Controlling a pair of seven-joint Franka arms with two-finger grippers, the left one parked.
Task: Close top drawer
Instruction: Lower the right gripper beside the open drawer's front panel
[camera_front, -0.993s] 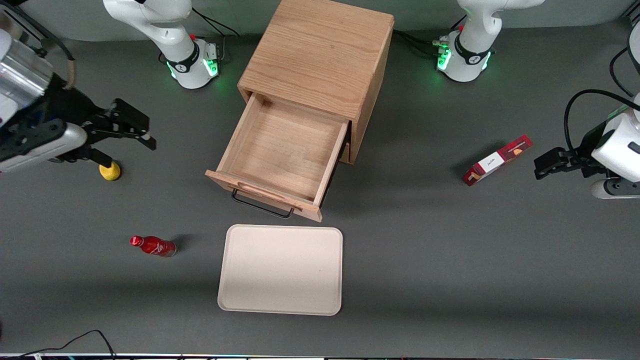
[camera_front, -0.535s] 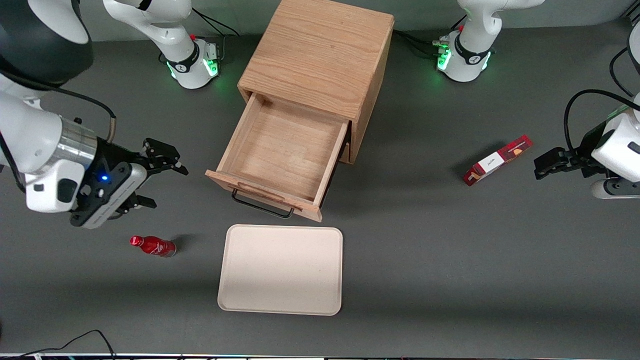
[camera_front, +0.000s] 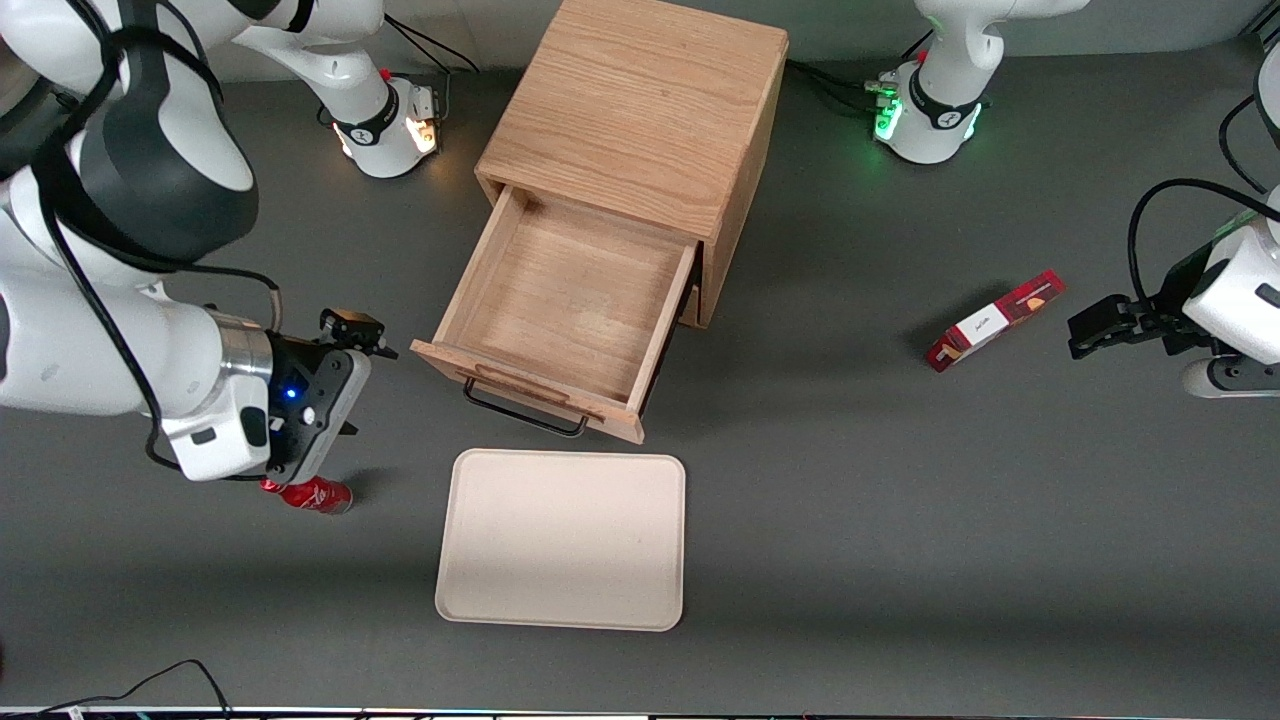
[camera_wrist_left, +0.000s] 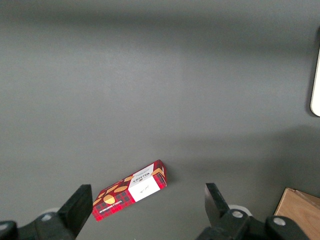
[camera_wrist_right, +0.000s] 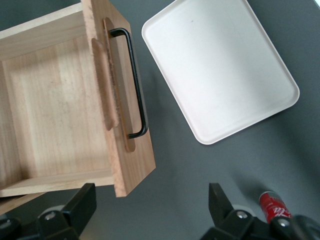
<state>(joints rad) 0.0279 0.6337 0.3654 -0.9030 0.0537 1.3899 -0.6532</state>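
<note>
Black fingers of my gripper (camera_wrist_right: 150, 210) stand well apart with nothing between them; in the front view the gripper (camera_front: 350, 335) hangs above the grey table (camera_front: 900, 520), just beside the corner of the top drawer (camera_front: 565, 300) at the working arm's end, not touching it.

Top drawer: pulled far out of the oak cabinet (camera_front: 640, 110), box empty, front panel facing the front camera. In the wrist view the front panel (camera_wrist_right: 120, 100) carries a raised wooden strip (camera_wrist_right: 106, 85) and a thin black wire handle (camera_wrist_right: 135, 85) standing off the face.

Handling estimate: solid oak, stiff, moderately heavy for its shallow depth; should slide straight if pushed square. Wood face gives a dull, non-slip contact. Wire handle is thin and stands clear of the face, so a poor place to push. Better contact is flat on the panel near its middle, at or beside the wooden strip; a push at the corner would likely skew the box and bind it in the cabinet.

Nearby: cream tray (camera_front: 562, 540) on the table just in front of the drawer, nearer the camera; red bottle (camera_front: 315, 494) standing beneath my wrist; red snack box (camera_front: 992, 320) toward the parked arm's end.
</note>
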